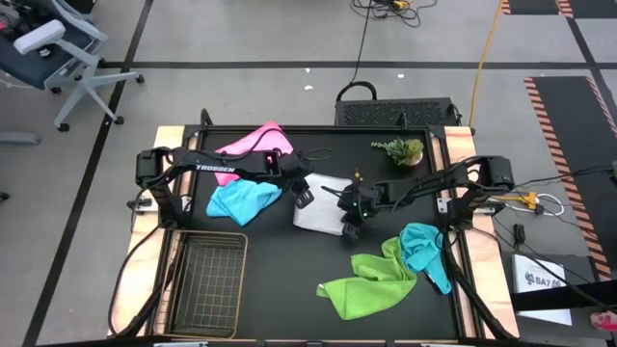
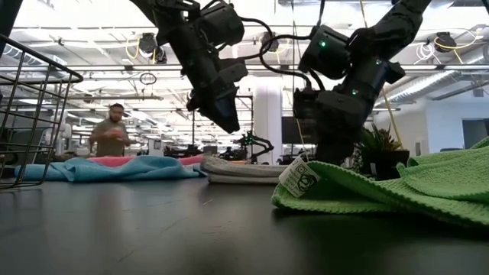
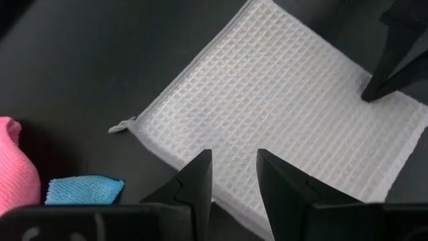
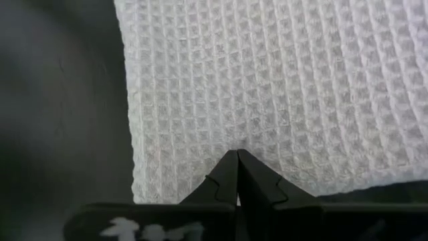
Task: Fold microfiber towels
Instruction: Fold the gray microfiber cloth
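The pale grey-white towel (image 1: pixel 320 212) lies folded flat at the table's middle; it also shows in the left wrist view (image 3: pixel 281 107) and the right wrist view (image 4: pixel 267 80). My left gripper (image 3: pixel 234 157) is open and hovers above the towel's left part (image 1: pixel 303 193), touching nothing. My right gripper (image 4: pixel 237 155) is shut, with its tips down on the towel's near right part (image 1: pixel 349 229). The pink towel (image 1: pixel 255 143) and the light blue towel (image 1: pixel 241 200) lie crumpled at the left. The lime green towel (image 1: pixel 371 284) and the teal towel (image 1: pixel 424 251) lie crumpled at the near right. My right gripper rests its shut fingertips (image 3: pixel 369 94) on the towel's top face (image 4: pixel 200 150), near a corner by the towel's near right edge. The fingers come from above, slanting down. The towel lies flat on the table under them.
A wire mesh basket (image 1: pixel 207 280) stands at the near left. A small potted plant (image 1: pixel 403 149) stands at the far right. Bare black table shows between the basket and the green towel. A person stands in the room beyond (image 2: pixel 112 130).
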